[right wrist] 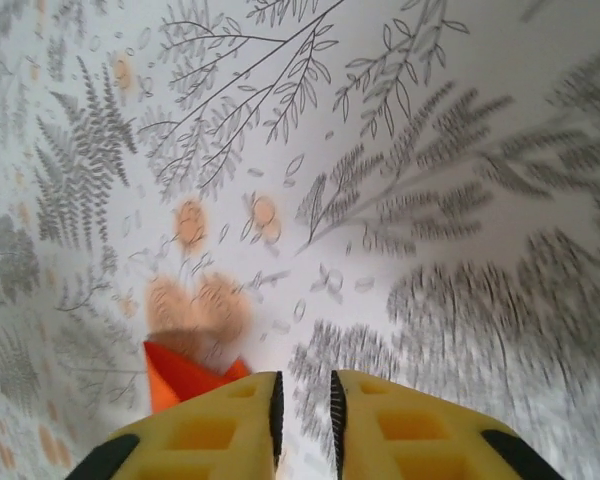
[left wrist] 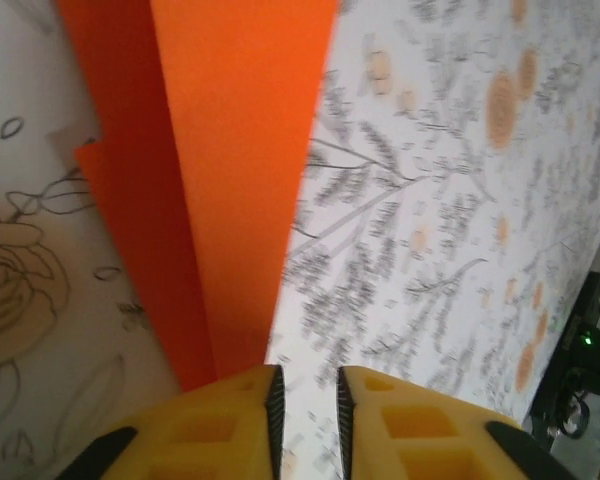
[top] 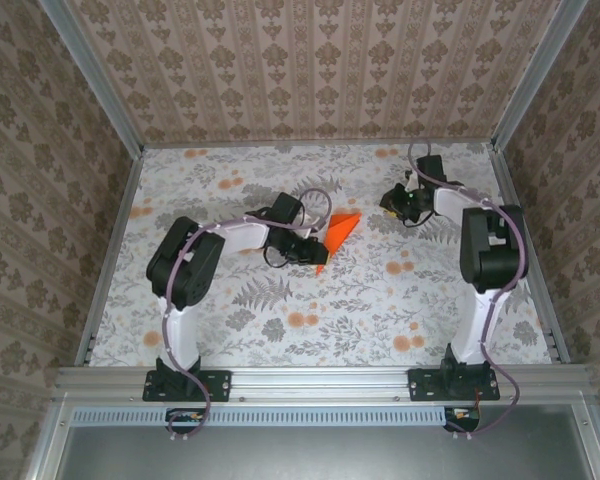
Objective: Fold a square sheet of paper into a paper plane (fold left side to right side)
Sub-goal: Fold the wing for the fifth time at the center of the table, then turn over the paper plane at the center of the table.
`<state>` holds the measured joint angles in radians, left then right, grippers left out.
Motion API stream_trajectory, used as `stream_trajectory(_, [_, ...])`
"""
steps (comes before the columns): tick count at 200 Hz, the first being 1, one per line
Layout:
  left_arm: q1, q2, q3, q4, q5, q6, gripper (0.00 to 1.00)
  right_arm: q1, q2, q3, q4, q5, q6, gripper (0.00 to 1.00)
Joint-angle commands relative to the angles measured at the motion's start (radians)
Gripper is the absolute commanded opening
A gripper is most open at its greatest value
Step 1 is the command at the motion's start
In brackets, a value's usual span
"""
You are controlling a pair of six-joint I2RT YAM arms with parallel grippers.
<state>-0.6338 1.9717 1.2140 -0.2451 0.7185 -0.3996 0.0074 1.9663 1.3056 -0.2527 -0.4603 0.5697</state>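
Paper (top: 340, 228) lies centre, already creased to a point. Left gripper (left wrist: 305, 385), nearly closed, sits at its left edge; right gripper (right wrist: 303, 390), narrow & empty, hangs just to the right. Your L-to-R fold looks unfinished.

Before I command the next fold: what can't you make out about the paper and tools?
- Top view: orange paper near end hidden under the left tool; creases too small.
- Left wrist view: paper cut off by the top edge; fingers cover its tip, so grip unclear.
- Right wrist view: right tool hides part of the paper; table blurred.
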Motion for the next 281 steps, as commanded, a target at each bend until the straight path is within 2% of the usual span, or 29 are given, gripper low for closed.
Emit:
stream_trajectory(1, [0.016, -0.132, -0.004, -0.017, 0.018, 0.010, 0.32, 0.020, -0.149, -0.081, 0.023, 0.090, 0.014, 0.31])
stream_trajectory(30, [0.062, -0.241, -0.066, 0.004, -0.043, 0.009, 0.40, 0.095, -0.311, -0.195, -0.011, 0.216, 0.057, 0.44])
stream_trajectory(48, [0.098, -0.291, -0.121, 0.043, -0.069, -0.008, 0.43, 0.188, -0.367, -0.228, -0.059, 0.321, 0.100, 0.51])
stream_trajectory(67, [0.127, -0.337, -0.174, 0.079, -0.150, -0.031, 0.47, 0.308, -0.388, -0.243, -0.083, 0.442, 0.169, 0.60])
stream_trajectory(104, [0.154, -0.413, -0.250, 0.134, -0.247, -0.064, 0.55, 0.474, -0.258, -0.166, -0.087, 0.501, 0.275, 0.62])
stream_trajectory(123, [0.163, -0.440, -0.275, 0.135, -0.270, -0.068, 0.59, 0.508, -0.178, -0.096, -0.118, 0.532, 0.283, 0.62])
stream_trajectory(160, [0.171, -0.469, -0.318, 0.136, -0.278, -0.077, 0.60, 0.545, -0.085, -0.020, -0.169, 0.565, 0.285, 0.61])
stream_trajectory(202, [0.171, -0.486, -0.338, 0.138, -0.284, -0.078, 0.61, 0.549, -0.062, -0.023, -0.185, 0.563, 0.283, 0.41])
stream_trajectory(248, [0.216, -0.523, -0.353, 0.136, -0.295, -0.073, 0.63, 0.553, -0.130, -0.048, -0.149, 0.515, 0.251, 0.03])
stream_trajectory(255, [0.220, -0.528, -0.353, 0.134, -0.296, -0.073, 0.63, 0.558, -0.156, -0.053, -0.132, 0.503, 0.237, 0.00])
stream_trajectory(281, [0.236, -0.552, -0.355, 0.119, -0.302, -0.066, 0.64, 0.589, -0.253, -0.058, -0.072, 0.422, 0.161, 0.00])
